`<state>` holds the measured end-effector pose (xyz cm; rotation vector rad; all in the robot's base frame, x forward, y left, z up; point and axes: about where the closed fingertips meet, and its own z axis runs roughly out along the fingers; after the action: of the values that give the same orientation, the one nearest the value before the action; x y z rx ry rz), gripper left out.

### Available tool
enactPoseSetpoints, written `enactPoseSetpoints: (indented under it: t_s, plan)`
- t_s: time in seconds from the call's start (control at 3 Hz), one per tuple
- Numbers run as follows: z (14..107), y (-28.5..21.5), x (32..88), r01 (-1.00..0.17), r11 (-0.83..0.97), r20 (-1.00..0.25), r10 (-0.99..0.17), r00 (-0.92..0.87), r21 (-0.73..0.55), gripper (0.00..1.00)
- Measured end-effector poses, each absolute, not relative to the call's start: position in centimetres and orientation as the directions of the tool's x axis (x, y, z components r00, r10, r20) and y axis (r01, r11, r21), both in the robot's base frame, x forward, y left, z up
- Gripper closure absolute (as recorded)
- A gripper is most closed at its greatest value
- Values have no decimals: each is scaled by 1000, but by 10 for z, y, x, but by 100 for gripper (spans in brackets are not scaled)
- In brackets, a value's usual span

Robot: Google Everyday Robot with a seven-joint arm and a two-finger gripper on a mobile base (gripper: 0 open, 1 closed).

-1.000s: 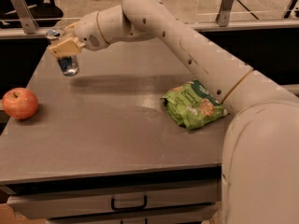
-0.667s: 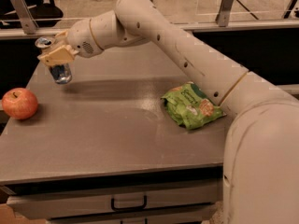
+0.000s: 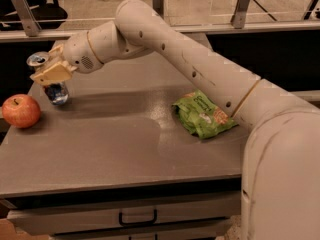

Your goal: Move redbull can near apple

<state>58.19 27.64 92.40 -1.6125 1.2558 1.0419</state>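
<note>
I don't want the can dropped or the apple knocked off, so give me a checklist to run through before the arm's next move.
1. Grip: the gripper is opening around the redbull can: not ok.
2. Can upright: not ok, its top leans left.
3. Can's base clear of the table: cannot tell.
4. Route to the apple: ok, only bare tabletop lies between them.
5. Apple's margin: not ok, it sits close to the table's left edge.
6. Green bag out of the way: ok, well right of the can.

No readable text on redbull can [image 3: 55, 91], green bag [image 3: 204, 115]; gripper [image 3: 50, 74] at can
</note>
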Motion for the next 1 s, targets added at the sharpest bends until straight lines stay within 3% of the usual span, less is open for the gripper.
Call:
enactPoseSetpoints:
  t_s: [1.0]
  plan:
    - [904,274,563,-978,-189,-940,-310,141,-84,12]
